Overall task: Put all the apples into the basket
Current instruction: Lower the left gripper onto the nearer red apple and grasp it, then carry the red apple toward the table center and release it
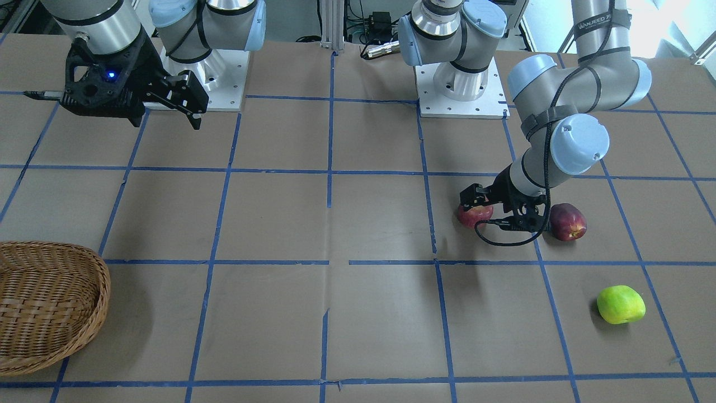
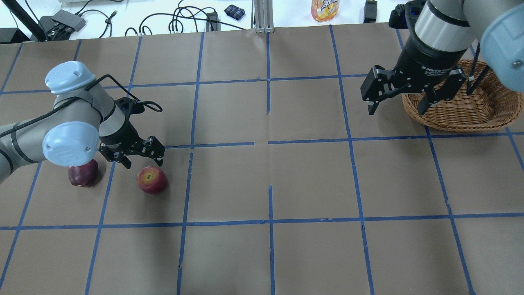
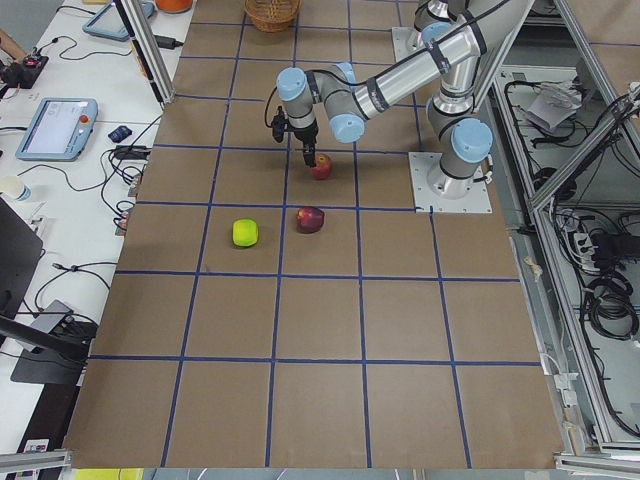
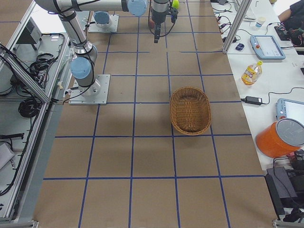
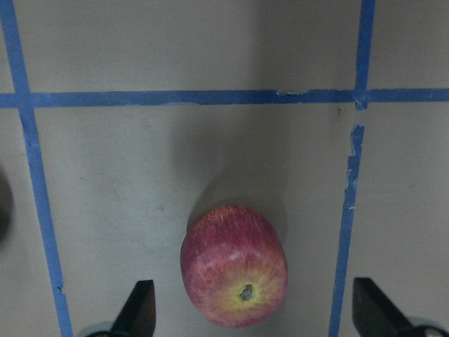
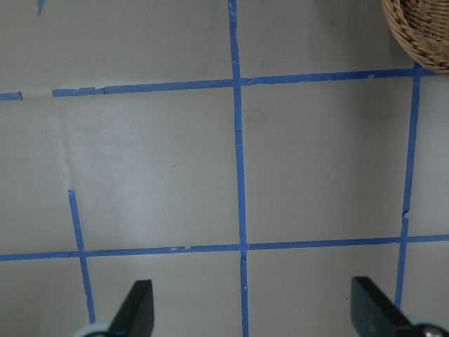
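Note:
The red apple (image 2: 151,179) with yellowish flecks lies on the table at the left. My left gripper (image 2: 143,163) is open and hovers right over it. In the left wrist view the red apple (image 5: 235,267) sits between the spread fingers (image 5: 139,309), untouched. The dark maroon apple (image 2: 83,174) lies beside it, partly under my left arm's wrist. The yellow-green apple (image 1: 621,304) lies further out, hidden by my left arm in the overhead view. The wicker basket (image 2: 450,123) stands at the far right. My right gripper (image 2: 396,107) is open and empty, raised beside the basket's near-left rim.
The table is brown paper with a grid of blue tape lines (image 2: 270,143). Both arm bases (image 1: 458,84) stand at the robot's edge. Cables and a drink bottle (image 2: 325,9) lie beyond the far edge. The basket's edge shows in the right wrist view (image 6: 421,35).

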